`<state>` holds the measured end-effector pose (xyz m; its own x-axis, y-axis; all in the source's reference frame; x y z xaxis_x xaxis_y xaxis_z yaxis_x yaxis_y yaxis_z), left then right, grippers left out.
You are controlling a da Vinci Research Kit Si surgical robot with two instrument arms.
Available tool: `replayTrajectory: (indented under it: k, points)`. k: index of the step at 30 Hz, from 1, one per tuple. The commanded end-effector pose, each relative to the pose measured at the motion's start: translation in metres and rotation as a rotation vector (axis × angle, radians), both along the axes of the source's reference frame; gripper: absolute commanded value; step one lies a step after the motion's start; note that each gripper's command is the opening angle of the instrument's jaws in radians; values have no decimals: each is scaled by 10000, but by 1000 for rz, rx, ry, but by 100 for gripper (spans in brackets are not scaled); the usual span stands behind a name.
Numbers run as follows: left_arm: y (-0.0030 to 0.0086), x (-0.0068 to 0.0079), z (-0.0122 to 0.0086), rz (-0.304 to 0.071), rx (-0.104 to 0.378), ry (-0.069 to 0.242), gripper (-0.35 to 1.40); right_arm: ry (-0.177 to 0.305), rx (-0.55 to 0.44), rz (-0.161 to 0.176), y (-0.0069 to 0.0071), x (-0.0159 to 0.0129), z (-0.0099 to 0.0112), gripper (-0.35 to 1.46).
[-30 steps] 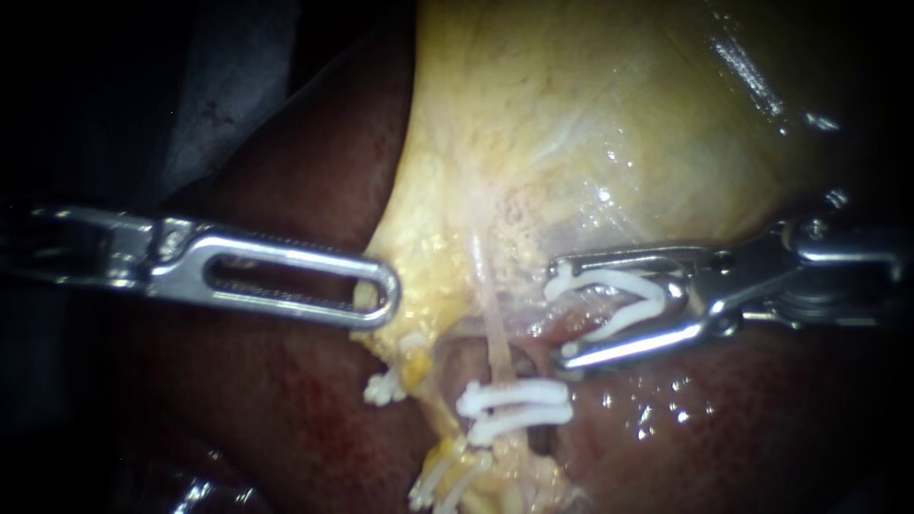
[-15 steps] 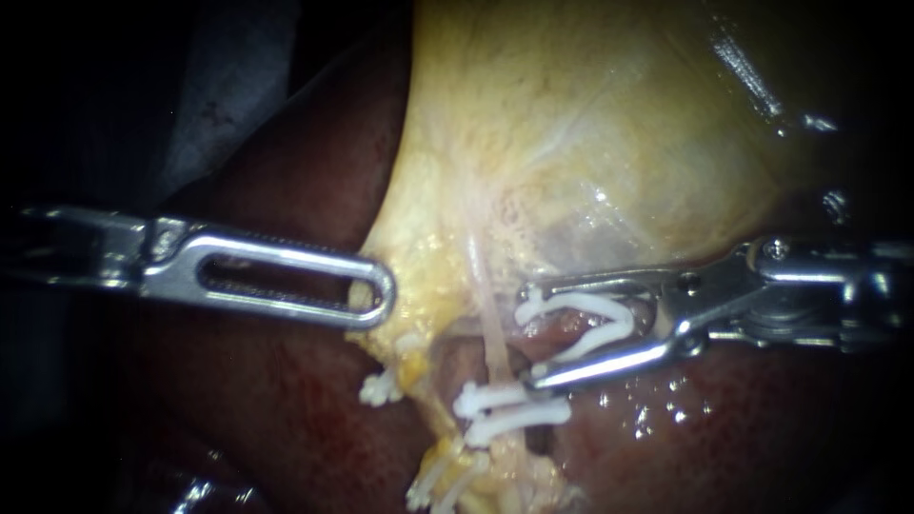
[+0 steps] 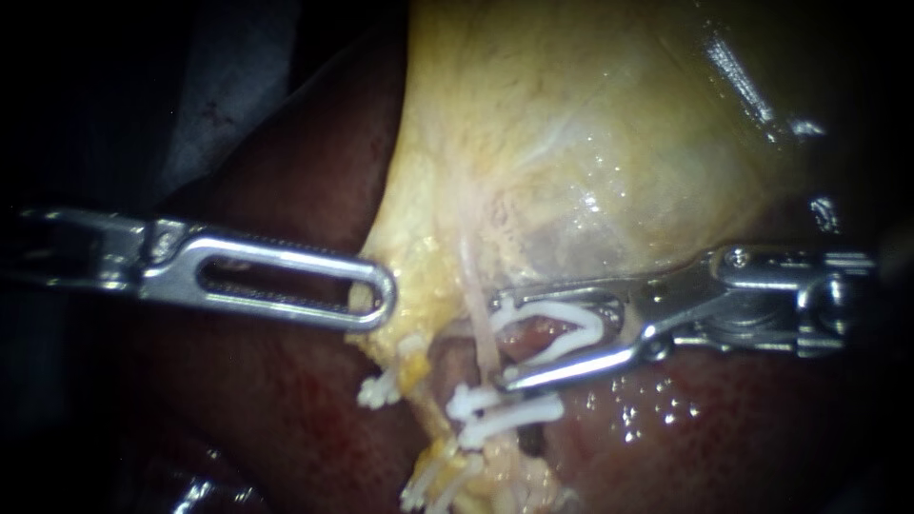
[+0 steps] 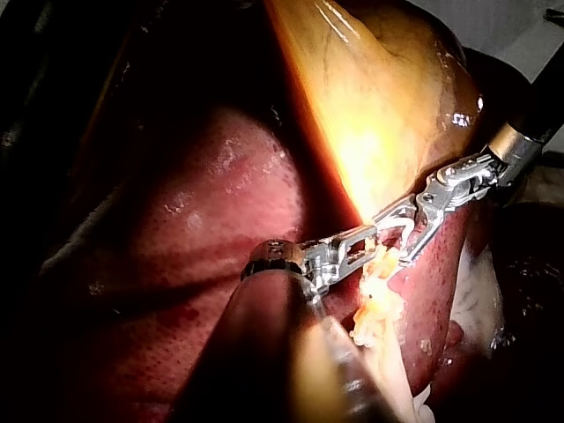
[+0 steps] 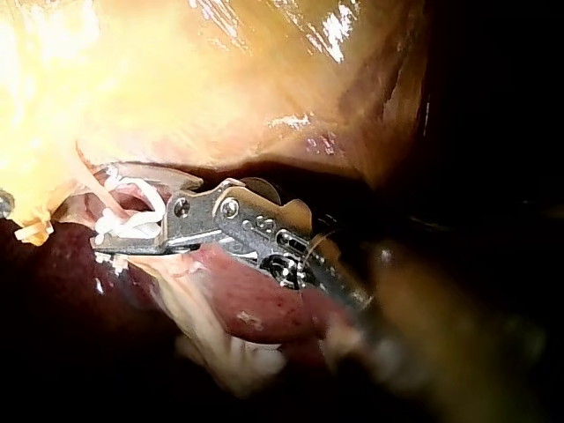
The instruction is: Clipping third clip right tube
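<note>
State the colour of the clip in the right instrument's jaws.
White clip, clearest in the endoscope view.

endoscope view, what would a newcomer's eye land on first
The right instrument catches the eye, its jaws holding an open white clip at the pale tube. Just below, fastened clips cross that tube, and the yellow gallbladder fills the space above.

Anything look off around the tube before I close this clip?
Nothing stands out. The open clip sits squarely in the right instrument's jaws at the tube; the two clips below lie across it; the left instrument holds the gallbladder edge.
</note>
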<state>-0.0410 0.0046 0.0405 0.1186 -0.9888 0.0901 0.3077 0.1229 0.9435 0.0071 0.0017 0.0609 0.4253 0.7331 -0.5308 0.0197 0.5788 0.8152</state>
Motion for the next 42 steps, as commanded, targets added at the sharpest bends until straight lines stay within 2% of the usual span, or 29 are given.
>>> replayTrajectory:
  k: [1,15,28,32,42]
  points:
    - [0,0,0,0,0,0,-35,1,-1,-3,-1,2,1,54]
    - [0,0,0,0,0,1,-35,-2,13,-6,-2,30,5,52]
    - [0,0,0,0,0,1,-35,-4,21,-4,8,33,13,48]
    - [0,0,0,0,0,1,-35,-11,29,9,11,33,14,44]
    - [0,0,0,0,0,0,-35,-18,46,17,12,40,14,40]
